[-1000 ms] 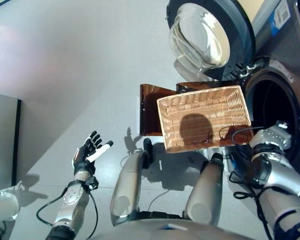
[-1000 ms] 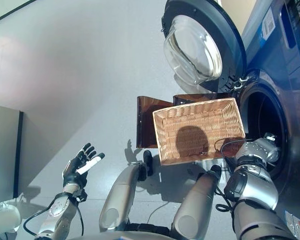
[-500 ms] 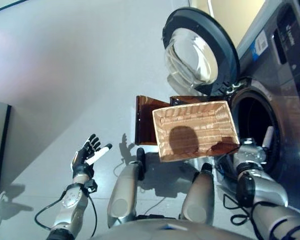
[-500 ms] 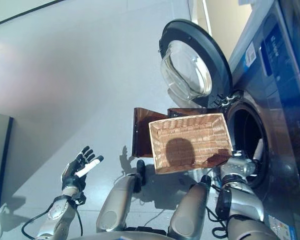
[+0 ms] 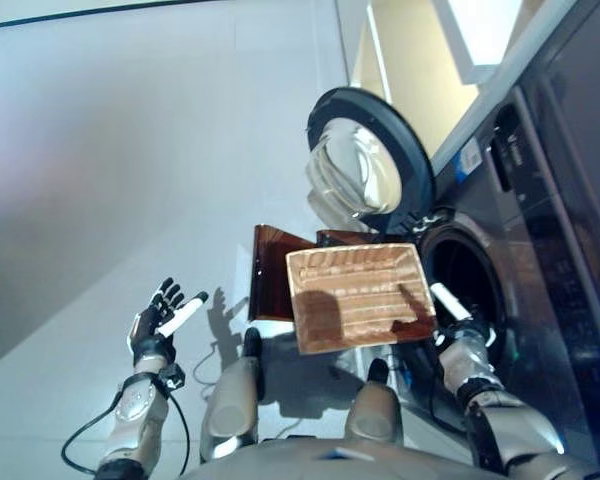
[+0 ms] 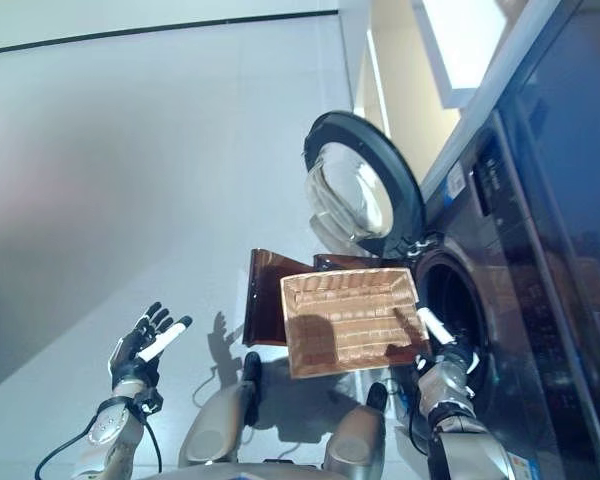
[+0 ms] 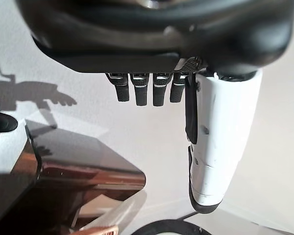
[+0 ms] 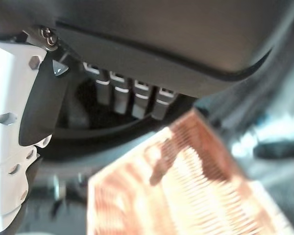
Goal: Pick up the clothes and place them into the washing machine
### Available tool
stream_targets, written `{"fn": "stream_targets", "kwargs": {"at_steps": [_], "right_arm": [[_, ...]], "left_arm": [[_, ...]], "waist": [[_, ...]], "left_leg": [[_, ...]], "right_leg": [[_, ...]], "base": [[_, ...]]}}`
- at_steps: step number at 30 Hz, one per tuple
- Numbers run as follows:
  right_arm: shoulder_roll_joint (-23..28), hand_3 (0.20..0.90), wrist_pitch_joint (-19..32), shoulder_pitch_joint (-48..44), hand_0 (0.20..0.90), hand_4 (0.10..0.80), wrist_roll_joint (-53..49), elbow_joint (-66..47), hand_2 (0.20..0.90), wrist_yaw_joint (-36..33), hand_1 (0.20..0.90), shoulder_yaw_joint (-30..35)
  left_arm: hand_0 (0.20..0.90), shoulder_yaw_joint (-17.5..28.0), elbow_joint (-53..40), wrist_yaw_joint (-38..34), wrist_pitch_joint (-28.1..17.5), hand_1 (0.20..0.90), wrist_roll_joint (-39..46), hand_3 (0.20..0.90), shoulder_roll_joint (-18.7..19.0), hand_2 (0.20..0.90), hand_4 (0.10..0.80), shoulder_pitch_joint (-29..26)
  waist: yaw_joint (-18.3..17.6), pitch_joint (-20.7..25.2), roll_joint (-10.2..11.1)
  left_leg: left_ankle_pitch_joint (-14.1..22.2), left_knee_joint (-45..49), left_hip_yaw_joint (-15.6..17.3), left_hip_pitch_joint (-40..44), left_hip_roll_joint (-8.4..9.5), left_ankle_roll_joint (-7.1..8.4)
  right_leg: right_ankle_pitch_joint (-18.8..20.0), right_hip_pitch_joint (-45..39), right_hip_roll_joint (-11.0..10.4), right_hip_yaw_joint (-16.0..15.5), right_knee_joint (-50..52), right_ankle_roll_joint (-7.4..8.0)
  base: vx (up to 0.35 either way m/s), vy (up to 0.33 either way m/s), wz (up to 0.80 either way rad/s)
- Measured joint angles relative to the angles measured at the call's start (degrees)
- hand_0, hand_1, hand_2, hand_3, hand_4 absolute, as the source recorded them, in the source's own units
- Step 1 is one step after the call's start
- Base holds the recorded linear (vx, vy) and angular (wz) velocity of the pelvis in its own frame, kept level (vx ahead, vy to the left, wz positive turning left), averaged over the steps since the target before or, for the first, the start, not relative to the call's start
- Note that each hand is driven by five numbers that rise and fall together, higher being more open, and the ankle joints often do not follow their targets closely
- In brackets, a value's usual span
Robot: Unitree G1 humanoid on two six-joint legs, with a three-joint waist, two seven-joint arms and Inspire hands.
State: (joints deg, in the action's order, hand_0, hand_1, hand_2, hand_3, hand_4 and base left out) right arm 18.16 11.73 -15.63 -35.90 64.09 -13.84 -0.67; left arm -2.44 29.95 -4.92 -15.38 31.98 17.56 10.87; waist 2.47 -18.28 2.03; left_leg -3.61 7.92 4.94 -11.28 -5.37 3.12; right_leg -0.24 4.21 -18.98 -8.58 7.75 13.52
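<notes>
The shallow wicker basket (image 5: 358,295) rests on the low dark brown box (image 5: 270,272) beside the washing machine (image 5: 540,230). Its inside shows bare wicker. The machine's round door (image 5: 365,170) stands open and the drum mouth (image 5: 462,280) is dark. My right hand (image 5: 456,322) is open, white thumb out, between the basket's right edge and the drum mouth; its wrist view shows straight fingers (image 8: 137,100) above the basket (image 8: 186,191). My left hand (image 5: 158,316) is open and empty, raised over the floor to the left.
Grey floor (image 5: 130,150) spreads to the left and behind the box. The brown box also shows in the left wrist view (image 7: 63,176). The machine's dark front fills the right side.
The whole picture has shifted: the camera has tilted, showing more of the machine and door. My right hand now shows its white thumb by the basket's right edge. The left hand stays open.
</notes>
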Motion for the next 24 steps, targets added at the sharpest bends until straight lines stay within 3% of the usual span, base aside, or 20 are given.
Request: {"fn": "stream_targets", "kwargs": {"at_steps": [9,17,24], "right_arm": [[-4.4,0.900,-0.3,8.2,0.900,0.800,3.8,-9.5,0.900,3.3,0.900,-1.2],[-8.9,0.900,-0.3,16.0,0.900,0.800,1.4,-8.7,0.900,5.7,0.900,-1.4],[-8.8,0.900,-0.5,18.3,0.900,0.800,3.6,-8.8,0.900,6.3,0.900,-2.0]], "left_arm": [[0.900,1.9,4.5,-0.6,0.0,0.900,-4.1,0.900,-1.6,0.900,0.800,0.1],[0.900,1.8,8.3,-1.4,0.2,0.900,-7.6,0.900,-3.1,0.900,0.800,1.7],[0.900,1.6,9.0,-1.2,0.3,0.900,-8.8,0.900,-4.3,0.900,0.800,2.0]], "waist": [[-0.5,4.6,1.2],[-2.0,11.0,2.8],[-3.3,13.2,2.4]], "left_leg": [[-3.0,-8.6,1.3,7.0,-1.01,1.09],[-3.5,-12.6,2.7,11.8,-1.90,1.85],[-3.5,-12.7,2.8,12.0,-1.83,1.83]], "right_leg": [[2.2,-5.1,2.0,-0.2,-6.0,-0.09],[1.9,-7.9,3.1,-0.1,-8.2,-0.41],[1.9,-8.0,3.1,0.0,-8.2,-0.40]], "base": [[0.071,0.000,-0.08],[0.039,0.010,-0.09],[0.000,0.000,0.00]]}}
